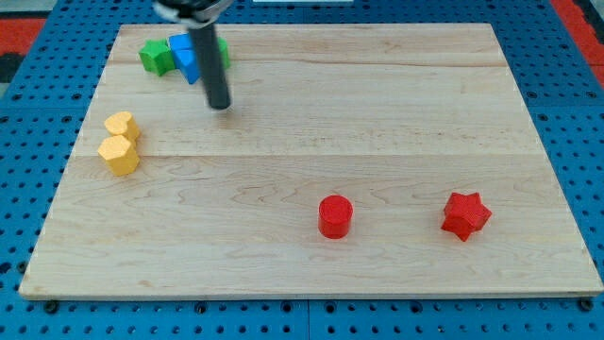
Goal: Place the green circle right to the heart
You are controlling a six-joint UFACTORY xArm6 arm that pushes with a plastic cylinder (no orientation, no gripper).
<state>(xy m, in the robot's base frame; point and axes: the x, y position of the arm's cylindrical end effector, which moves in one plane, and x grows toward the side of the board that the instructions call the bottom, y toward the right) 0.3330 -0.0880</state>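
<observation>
Beside blue block (185, 57) (green, perhaps circle (223, 52), hidden): my tip (220, 106).

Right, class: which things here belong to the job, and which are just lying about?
Job:
- my tip, below and to the right of the blue block
- yellow heart
- green block, mostly hidden behind the rod, probably the circle

Lying about:
- left green block
- blue block
- lower yellow block
- red circle
- red star

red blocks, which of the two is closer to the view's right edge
The red star, with its pointed outline, sits nearest the view's right edge. The red cylinder is round and lies further toward the view's left, at about the same height in the view.
</observation>
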